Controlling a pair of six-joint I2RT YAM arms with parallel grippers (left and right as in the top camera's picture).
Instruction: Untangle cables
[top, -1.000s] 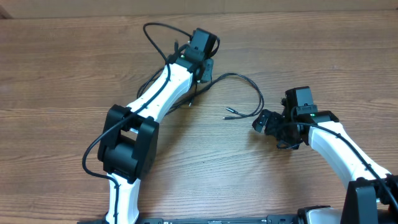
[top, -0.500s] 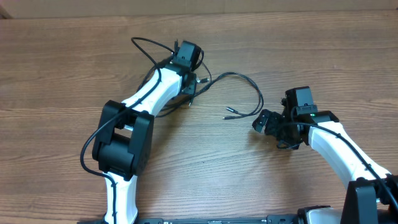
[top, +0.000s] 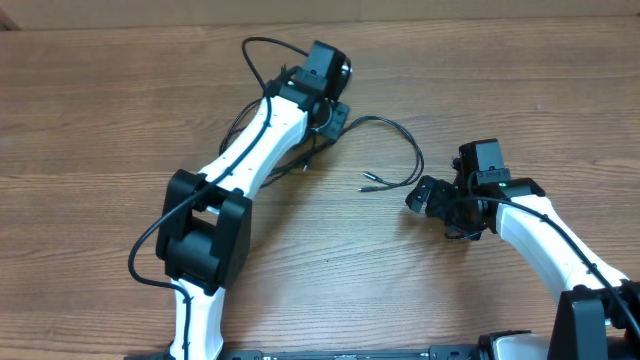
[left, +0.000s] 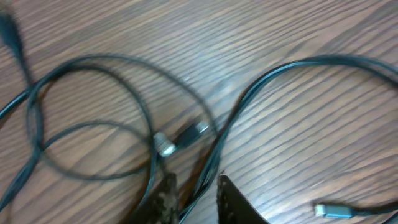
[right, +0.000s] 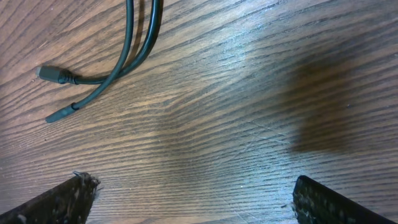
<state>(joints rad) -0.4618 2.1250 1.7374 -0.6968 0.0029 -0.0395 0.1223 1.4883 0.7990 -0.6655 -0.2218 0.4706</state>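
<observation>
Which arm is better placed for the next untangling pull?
Left, probably. The left pincer hangs over the looped cables, strands running below its fingers. The right pincer stands open over the table, near two cable ends.

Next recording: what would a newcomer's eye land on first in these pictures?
The thin black cables stand out first. They loop across the wooden table, bunch under the left arm near the far middle, and trail to two plug ends near the centre. The left fingers sit close together right over the crossing strands, while the right fingers are spread wide over bare wood beside those plug ends.
</observation>
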